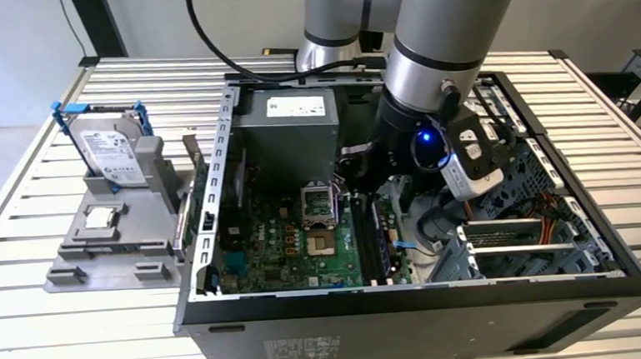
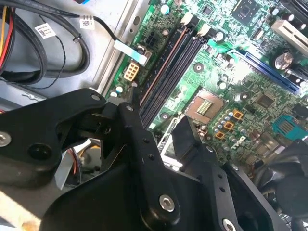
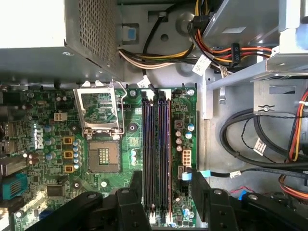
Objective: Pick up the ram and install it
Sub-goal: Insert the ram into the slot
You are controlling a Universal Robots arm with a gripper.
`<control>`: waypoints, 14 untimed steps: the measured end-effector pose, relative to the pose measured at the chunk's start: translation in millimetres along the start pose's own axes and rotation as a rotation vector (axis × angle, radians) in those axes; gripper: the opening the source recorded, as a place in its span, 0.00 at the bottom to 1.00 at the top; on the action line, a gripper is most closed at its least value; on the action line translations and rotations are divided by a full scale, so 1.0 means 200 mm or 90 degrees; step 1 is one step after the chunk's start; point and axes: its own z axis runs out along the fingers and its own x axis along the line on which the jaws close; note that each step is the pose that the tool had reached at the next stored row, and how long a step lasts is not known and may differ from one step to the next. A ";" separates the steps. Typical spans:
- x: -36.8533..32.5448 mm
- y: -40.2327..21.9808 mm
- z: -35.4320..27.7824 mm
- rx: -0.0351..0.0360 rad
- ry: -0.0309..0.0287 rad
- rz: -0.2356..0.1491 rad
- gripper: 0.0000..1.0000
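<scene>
Slatted white table (image 1: pixel 62 329) carries an open computer case (image 1: pixel 417 303), and we look down onto its green motherboard (image 3: pixel 48 144). We take the ram (image 3: pixel 169 159) to be the thin dark strip standing on edge in one of the long memory slots (image 3: pixel 149 159), the slot nearest the small white connector; in the exterior view it shows as a dark stick (image 1: pixel 382 234) rising from the board just below the arm. We cannot tell whether it is pressed fully home. The gripper (image 3: pixel 167 180) hangs right above that row of slots with its black fingers (image 3: pixel 136 187) spread wide, one on each side of the row, and with nothing held between them; in the second wrist view the gripper (image 2: pixel 161 127) shows the same wide gap. Beside the slots lies the open processor socket (image 3: pixel 102 156). On the exterior view's left, outside the case, a grey holder (image 1: pixel 114 259) bears a hard drive (image 1: pixel 113 155) in a blue frame, upright, and a small square processor (image 1: pixel 102 216) lying flat.
</scene>
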 end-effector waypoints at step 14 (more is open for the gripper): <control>0.000 0.000 -0.004 0.0001 0.0001 0.000 0.00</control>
